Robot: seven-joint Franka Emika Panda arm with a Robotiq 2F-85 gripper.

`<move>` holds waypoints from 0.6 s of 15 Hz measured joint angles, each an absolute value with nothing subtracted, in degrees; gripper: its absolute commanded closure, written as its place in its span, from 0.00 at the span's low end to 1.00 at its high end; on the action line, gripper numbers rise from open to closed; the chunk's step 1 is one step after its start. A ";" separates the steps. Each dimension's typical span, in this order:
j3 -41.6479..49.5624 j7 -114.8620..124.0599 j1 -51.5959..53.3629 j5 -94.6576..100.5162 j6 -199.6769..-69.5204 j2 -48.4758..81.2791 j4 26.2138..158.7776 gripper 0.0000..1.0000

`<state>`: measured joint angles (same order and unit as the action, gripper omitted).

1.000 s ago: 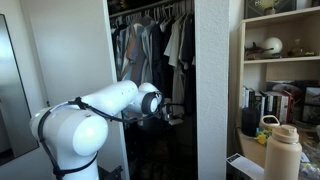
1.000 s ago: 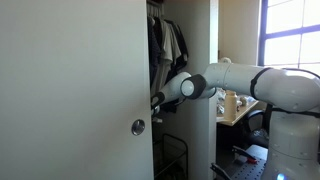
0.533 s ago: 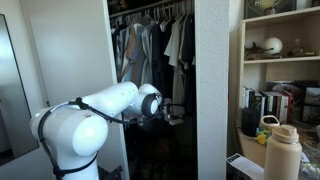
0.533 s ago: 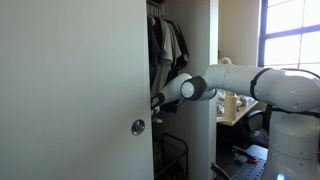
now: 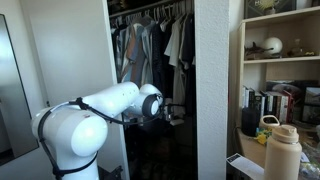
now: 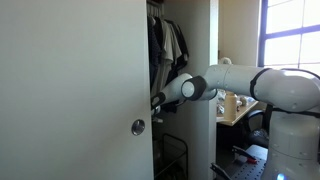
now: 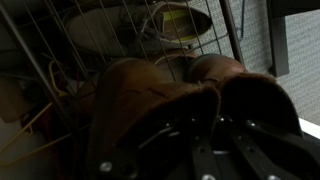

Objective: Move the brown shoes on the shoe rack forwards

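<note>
A pair of brown shoes [image 7: 130,95] fills the wrist view, side by side on a wire shoe rack [image 7: 55,45] inside a dark closet. My gripper [image 7: 205,135] sits low in that view, its dark fingers [image 7: 165,140] pressed up against the shoes' near edges. The jaws stand shut, with a leather edge of the shoes running down between them. In both exterior views the arm reaches into the closet, and the gripper [image 5: 172,115] [image 6: 157,103] is half lost in shadow. The shoes do not show in either exterior view.
A pale shoe [image 7: 175,20] lies behind the wire mesh beyond the brown pair. Clothes [image 5: 150,45] hang above the arm. A white closet door [image 6: 75,90] with a knob [image 6: 138,126] stands beside the opening. A bookshelf [image 5: 280,60] and a tan bottle [image 5: 283,152] stand nearby.
The arm holds nearly the same place in both exterior views. The jaws have closed over the last second.
</note>
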<state>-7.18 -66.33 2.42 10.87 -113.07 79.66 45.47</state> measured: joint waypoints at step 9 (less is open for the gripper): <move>-9.38 -64.80 -0.62 7.65 -115.21 79.27 46.35 0.96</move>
